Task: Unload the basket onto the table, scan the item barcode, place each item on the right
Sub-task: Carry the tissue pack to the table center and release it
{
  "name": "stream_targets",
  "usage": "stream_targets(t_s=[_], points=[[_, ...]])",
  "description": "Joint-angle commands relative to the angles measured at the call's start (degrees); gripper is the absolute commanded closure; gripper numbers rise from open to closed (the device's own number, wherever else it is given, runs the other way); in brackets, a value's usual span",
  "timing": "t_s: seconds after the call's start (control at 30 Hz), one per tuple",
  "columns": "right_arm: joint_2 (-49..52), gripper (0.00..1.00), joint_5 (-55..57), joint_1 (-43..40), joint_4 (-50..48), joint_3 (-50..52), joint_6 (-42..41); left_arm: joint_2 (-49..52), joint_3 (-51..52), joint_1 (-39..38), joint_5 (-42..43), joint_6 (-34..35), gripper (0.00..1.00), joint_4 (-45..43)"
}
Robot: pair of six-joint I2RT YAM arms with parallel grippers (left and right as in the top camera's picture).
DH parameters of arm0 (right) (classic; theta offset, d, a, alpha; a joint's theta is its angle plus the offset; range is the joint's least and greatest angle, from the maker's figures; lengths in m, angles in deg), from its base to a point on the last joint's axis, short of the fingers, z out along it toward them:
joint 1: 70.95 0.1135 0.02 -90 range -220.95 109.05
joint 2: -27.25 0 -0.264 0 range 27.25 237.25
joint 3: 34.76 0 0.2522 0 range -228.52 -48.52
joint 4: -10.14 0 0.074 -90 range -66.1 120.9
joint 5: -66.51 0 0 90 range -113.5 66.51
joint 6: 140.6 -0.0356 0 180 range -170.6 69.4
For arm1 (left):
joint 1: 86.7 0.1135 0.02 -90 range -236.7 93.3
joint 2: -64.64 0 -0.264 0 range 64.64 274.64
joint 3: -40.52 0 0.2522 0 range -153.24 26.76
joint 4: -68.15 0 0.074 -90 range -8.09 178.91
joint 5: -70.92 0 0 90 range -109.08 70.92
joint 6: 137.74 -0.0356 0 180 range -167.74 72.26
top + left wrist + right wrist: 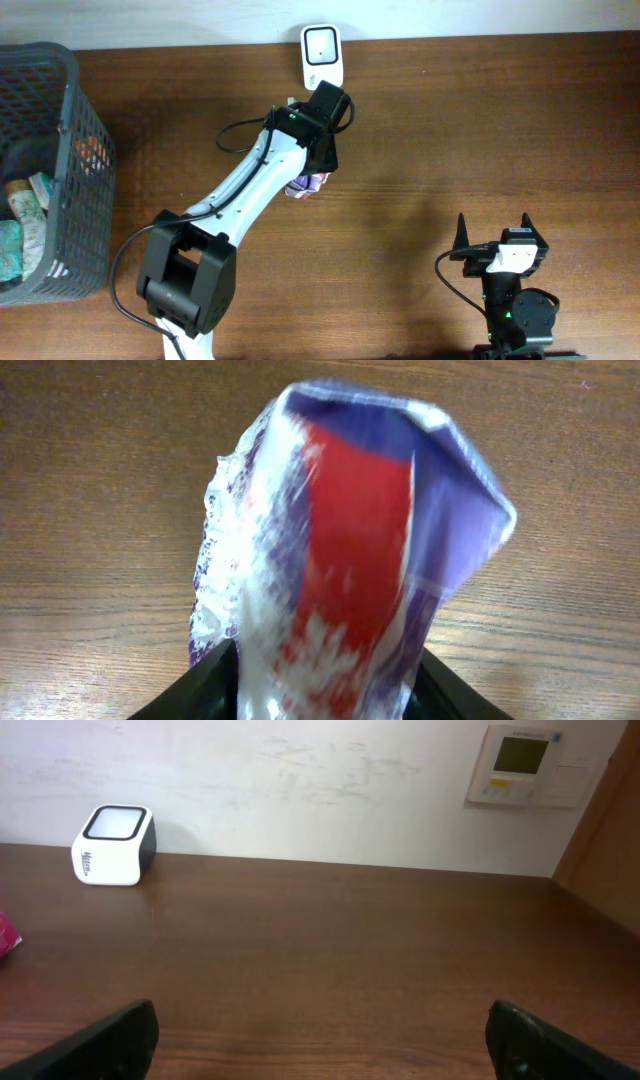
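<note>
The item is a crinkly red, white and purple packet (350,560), blurred, filling the left wrist view. It stands between my left gripper's (328,680) black fingers, which are close at its two sides; the jaws are only partly open around it. No barcode is readable on it. From overhead the packet (307,185) pokes out under the left gripper (318,165), a little in front of the white scanner (323,52) at the table's back edge. My right gripper (494,225) rests open and empty at the front right, and its view shows the scanner (113,845) far left.
A dark mesh basket (70,130) with several packaged goods stands at the table's left edge. A black cable (235,135) loops beside the left arm. A wall panel (520,765) hangs behind the table on the right.
</note>
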Motion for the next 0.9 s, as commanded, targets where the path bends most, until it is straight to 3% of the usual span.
stream_targets(t_s=[0.0,0.1,0.13,0.17,0.2,0.23,0.3,0.37,0.43,0.53,0.6,0.63,0.87], points=[[-0.33,0.01,0.66,0.33,0.07,0.48,-0.02,0.31,-2.14,0.11,-0.76,-2.1,0.45,-0.7],[-0.33,0.01,0.66,0.33,0.07,0.48,0.0,0.09,-9.9,0.09,2.45,-5.51,0.43,-0.39],[-0.33,0.01,0.66,0.33,0.07,0.48,-0.02,-0.02,-12.26,0.09,4.33,-5.53,0.37,-0.17],[-0.33,0.01,0.66,0.33,0.07,0.48,-0.02,-0.02,-14.23,0.09,5.01,-6.03,0.36,0.66],[-0.33,0.01,0.66,0.33,0.07,0.48,-0.02,-0.04,-15.72,0.11,4.98,-9.53,0.36,1.01],[-0.33,0.01,0.66,0.33,0.07,0.48,-0.02,-0.04,-16.06,0.22,3.63,-11.69,0.35,1.4],[-0.33,0.01,0.66,0.33,0.07,0.48,-0.02,-0.02,-16.06,1.42,-7.76,-11.67,0.41,5.05],[-0.33,0.01,0.66,0.33,0.07,0.48,-0.02,0.0,-16.04,5.86,-11.45,-11.65,0.46,8.92],[-0.33,0.01,0.66,0.33,0.07,0.48,-0.02,0.11,-15.91,9.73,-7.82,-11.19,0.55,10.56],[-0.33,0.01,0.66,0.33,0.07,0.48,-0.02,2.64,-13.86,12.13,1.77,-11.21,0.85,11.15],[-0.33,0.01,0.66,0.33,0.07,0.48,-0.02,5.64,-13.22,12.07,8.72,-11.21,0.89,10.99],[-0.33,0.01,0.66,0.33,0.07,0.48,-0.02,7.89,-13.22,12.07,13.31,-11.26,1.0,10.93],[-0.33,0.01,0.66,0.33,0.07,0.48,-0.02,8.74,-18.25,11.08,29.27,-16.24,1.0,10.95]])
